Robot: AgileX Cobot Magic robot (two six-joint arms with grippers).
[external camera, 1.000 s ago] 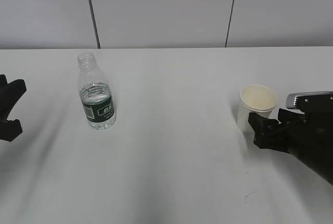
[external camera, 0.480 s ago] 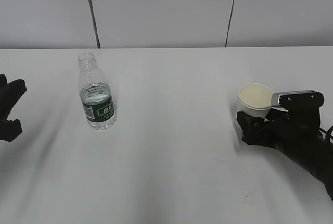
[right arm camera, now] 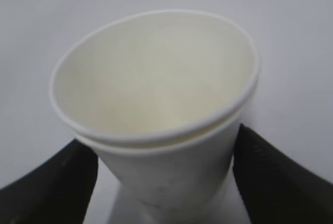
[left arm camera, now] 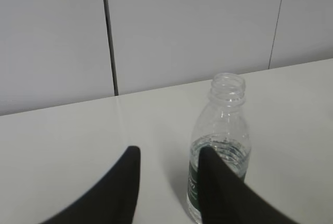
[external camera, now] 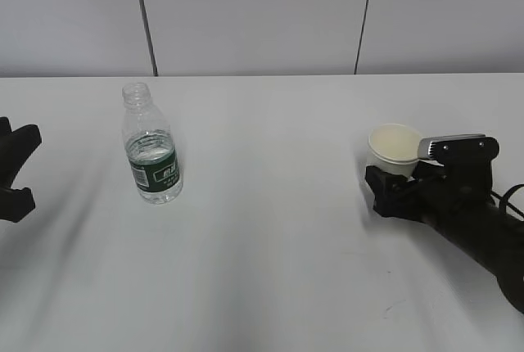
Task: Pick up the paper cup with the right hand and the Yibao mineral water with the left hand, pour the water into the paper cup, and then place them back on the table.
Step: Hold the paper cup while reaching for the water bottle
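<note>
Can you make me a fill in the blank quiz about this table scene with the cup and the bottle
1. The paper cup stands between the ____ fingers of the right hand.
2. The Yibao mineral water has no ____ on its neck.
3. The label on the bottle is dark ____.
4. The left hand is apart from the bottle, which stands on the ____.

Missing words: open; cap; green; table

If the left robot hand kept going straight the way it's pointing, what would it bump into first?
Probably the Yibao mineral water. In the wrist view the left hand has open fingers aimed at the table just left of the bottle, so its right finger would likely meet the bottle first. Depth is hard to judge.
</note>
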